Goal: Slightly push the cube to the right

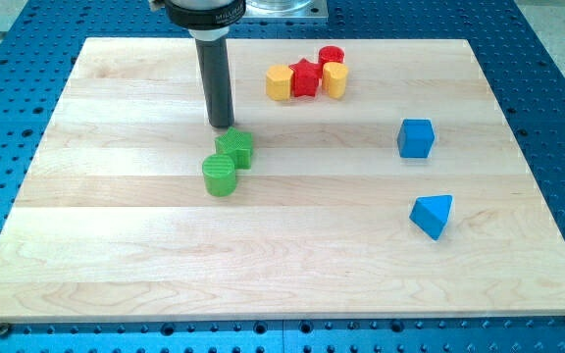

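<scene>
The blue cube point(415, 138) sits on the wooden board point(116, 245) at the view's right, above a blue triangular block point(432, 215). My tip point(222, 126) is at the end of the dark rod, left of centre, far to the left of the cube. The tip stands just above and left of a green star-like block point(235, 148), close to it or touching it. A green cylinder point(220, 175) lies right below that block.
Near the view's top sits a tight cluster: a yellow hexagonal block point(280, 82), a red star point(305, 77), a red cylinder point(332, 56) and a yellow block point(335, 79). The board lies on a blue perforated table point(557, 88).
</scene>
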Controlling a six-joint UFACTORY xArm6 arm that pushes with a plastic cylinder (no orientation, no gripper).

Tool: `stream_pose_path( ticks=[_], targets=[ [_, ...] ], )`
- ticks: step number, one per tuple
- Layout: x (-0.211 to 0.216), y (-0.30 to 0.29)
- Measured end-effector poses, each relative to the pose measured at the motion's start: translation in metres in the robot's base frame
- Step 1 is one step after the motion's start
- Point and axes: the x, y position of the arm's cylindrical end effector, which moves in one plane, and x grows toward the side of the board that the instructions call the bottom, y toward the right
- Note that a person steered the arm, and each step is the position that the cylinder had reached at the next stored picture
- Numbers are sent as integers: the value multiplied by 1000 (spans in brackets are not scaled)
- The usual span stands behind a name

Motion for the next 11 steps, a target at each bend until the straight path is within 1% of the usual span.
stream_pose_path(
  ticks=[1,2,3,4,5,6,7,8,11],
  targets=[
    [0,3],
    [0,20],
    [3,100],
    [-7,163],
    [-7,168],
    [-25,170],
    [-8,213],
    [19,214],
    [25,216]
  ],
)
